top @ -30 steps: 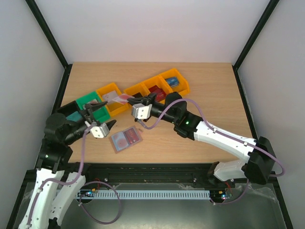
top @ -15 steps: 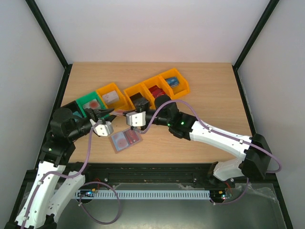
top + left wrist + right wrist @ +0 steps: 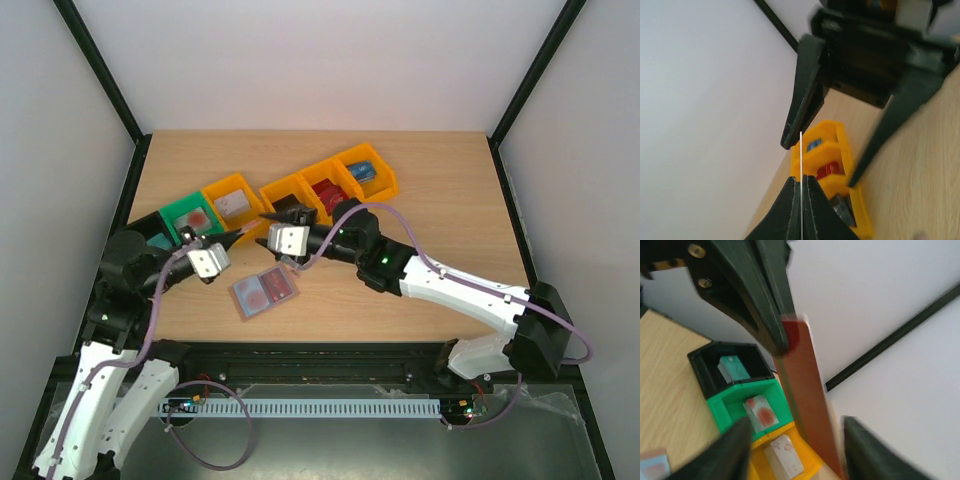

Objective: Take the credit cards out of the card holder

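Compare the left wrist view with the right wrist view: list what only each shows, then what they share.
Only the left wrist view: the orange bins holding blue and red items, and the right gripper seen from outside, its fingers spread. Only the right wrist view: the black bin, the green bin, and the red-brown face of the card, which the left wrist view shows edge-on. Both: the card pinched in the shut left gripper, standing between the right gripper's open fingers, and the wooden table.
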Available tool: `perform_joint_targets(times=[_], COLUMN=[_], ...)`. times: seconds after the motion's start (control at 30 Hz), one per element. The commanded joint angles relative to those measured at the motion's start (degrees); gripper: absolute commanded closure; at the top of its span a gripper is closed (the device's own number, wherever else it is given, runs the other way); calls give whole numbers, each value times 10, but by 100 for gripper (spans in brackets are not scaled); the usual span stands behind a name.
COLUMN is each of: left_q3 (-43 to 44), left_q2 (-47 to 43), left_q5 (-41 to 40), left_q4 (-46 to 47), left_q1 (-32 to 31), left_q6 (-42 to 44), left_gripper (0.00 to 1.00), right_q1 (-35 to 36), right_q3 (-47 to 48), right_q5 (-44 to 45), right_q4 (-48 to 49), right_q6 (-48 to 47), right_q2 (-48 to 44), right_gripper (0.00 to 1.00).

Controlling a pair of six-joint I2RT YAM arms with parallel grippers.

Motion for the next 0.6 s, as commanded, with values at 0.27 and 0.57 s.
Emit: perform_joint_targets(times=[0.27, 0.57], left_q3=[-96, -104], left_q2=[-52, -48], left_q5=[133, 129], left_q4=[581, 610], left_q1=[102, 99], left_q6=[-788, -838], left_gripper=[98, 98], right_q1=[-130, -126], right_q3=[-46, 77], right_q5=[-318, -414], right_q4=[340, 466], right_q6=[538, 829], right_q2=[5, 104], right_gripper=[1, 20])
